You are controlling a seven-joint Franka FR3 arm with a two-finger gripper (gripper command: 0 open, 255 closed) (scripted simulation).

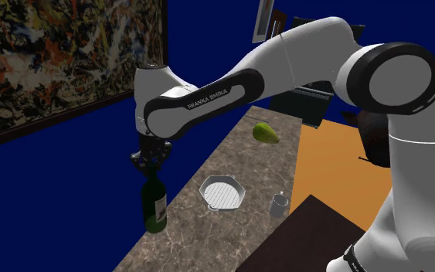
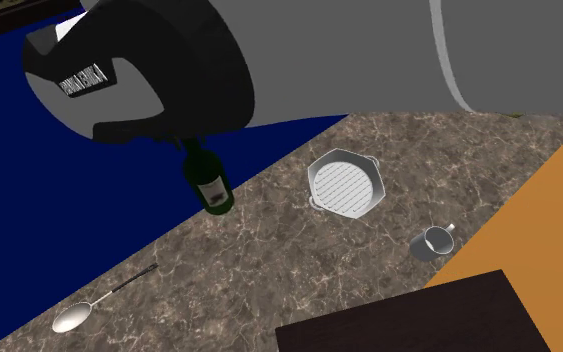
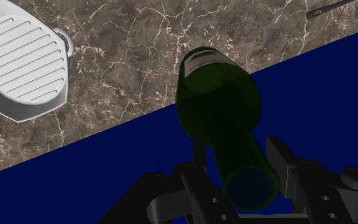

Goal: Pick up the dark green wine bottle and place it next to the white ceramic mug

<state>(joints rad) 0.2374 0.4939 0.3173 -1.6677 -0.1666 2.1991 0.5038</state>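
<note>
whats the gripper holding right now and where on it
Nothing yet, it seems: the open gripper straddles the neck of the dark green wine bottle, with a gap showing beside one finger. The bottle stands on the marble counter.

The white arm (image 1: 308,58) rises at the shoulder view's right and stretches to the left — upper link high, forearm (image 1: 208,100) sloping down — then bends at the wrist (image 1: 152,93), so the black gripper (image 1: 152,161) hangs pointing straight down.
</note>
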